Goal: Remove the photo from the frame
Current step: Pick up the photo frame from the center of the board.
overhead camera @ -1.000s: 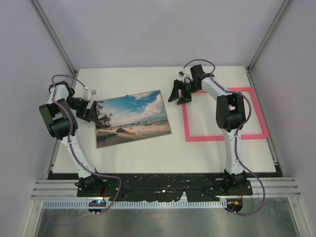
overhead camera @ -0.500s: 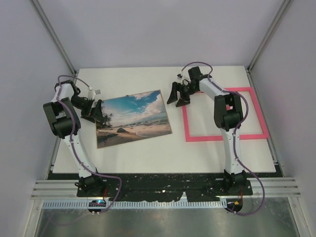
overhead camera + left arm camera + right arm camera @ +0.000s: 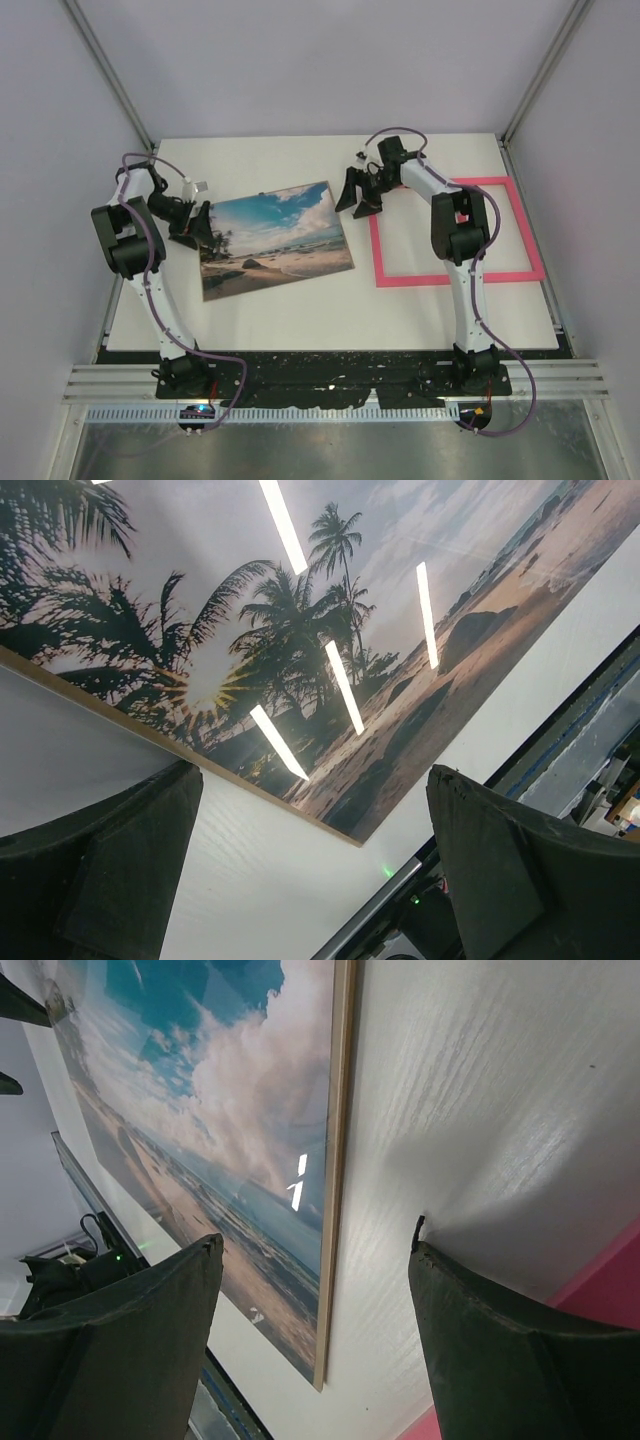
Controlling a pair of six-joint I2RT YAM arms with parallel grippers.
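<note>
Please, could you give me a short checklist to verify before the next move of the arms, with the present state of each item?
1. The photo is out of the frame: ok, they lie apart on the table.
2. The frame is empty: ok.
3. The left end effector is open, holding nothing: ok.
4. The right end effector is open, holding nothing: ok.
5. The left end effector is clear of the photo's edge: cannot tell.
</note>
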